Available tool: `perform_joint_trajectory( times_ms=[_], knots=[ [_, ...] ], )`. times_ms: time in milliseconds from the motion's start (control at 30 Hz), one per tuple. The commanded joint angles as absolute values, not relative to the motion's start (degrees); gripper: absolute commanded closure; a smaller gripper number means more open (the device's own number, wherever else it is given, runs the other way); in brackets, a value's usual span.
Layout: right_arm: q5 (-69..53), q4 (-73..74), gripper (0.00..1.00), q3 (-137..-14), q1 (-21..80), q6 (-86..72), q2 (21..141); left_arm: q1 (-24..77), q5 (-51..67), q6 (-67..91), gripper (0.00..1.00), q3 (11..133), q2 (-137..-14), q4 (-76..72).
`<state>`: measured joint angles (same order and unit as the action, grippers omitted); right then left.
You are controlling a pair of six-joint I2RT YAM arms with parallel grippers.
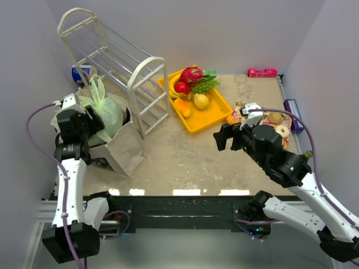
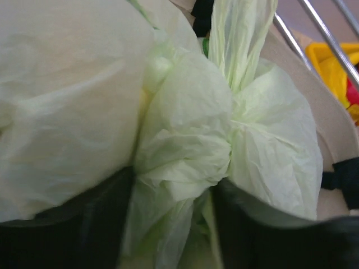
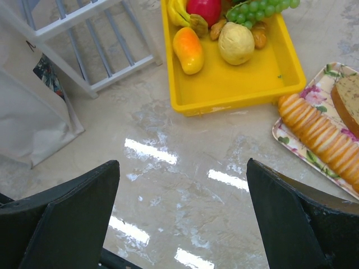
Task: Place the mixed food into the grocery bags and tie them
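Left wrist view, and we're right up against the pale-green plastic bag (image 2: 185, 145). Its film is gathered into a fat knot (image 2: 188, 162) directly ahead of the left gripper (image 2: 174, 224). The loop handles (image 2: 241, 39) stream up beyond the knot. The dark fingers (image 2: 73, 230) stand apart, with a tail of film hanging between them. I see no pinch on it, so I read that gripper as open around the plastic rather than clamped.

From above, the green bag sits in the mouth of the beige tote (image 1: 126, 148), tucked against the front of the left gripper, with the white rack (image 1: 120, 67) just past it.

Over to the right gripper (image 3: 182, 168): its jaws are spread wide with nothing between them, and it hovers over bare worktop (image 3: 185, 134). Ahead of it lies the yellow tray (image 3: 235, 89), holding an orange-yellow toy fruit (image 3: 189, 50), a pale round one (image 3: 235, 42) and green grapes (image 3: 261, 8). Off to its right is a floral tray of bread and a donut.

How will that bag handle? It's thin, crinkly and very light, I'd say, and slippery too. A grab on the smooth, ballooned side would likely slide off or stretch the film. The twisted neck just beyond the knot, or the handles themselves, look like the places to take hold. The tote looks stiff enough to keep its shape. The toy fruits look hard and rounded, so they're best taken across the middle.
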<state>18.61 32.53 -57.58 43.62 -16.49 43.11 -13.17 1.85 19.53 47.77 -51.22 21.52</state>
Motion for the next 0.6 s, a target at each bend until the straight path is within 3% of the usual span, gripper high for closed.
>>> perform_joint_trajectory(
  times_ms=[0,167,333,567],
  knots=[
    [20.91,30.15,0.01,-58.18,43.86,-16.70,43.94,-13.36,1.06,15.03,0.03,53.33,-49.66,26.89],
    [24.25,31.55,0.01,-62.83,42.90,-15.74,47.89,-12.92,-0.36,11.26,0.00,62.12,-51.67,30.05],
    [21.72,31.99,0.01,-68.11,38.33,-14.94,49.66,-3.53,1.40,9.06,0.00,70.83,-52.39,29.80],
    [21.53,29.71,0.01,-69.00,34.72,-15.29,45.71,-2.55,13.08,9.58,0.00,73.13,-48.53,27.86]
  ],
)
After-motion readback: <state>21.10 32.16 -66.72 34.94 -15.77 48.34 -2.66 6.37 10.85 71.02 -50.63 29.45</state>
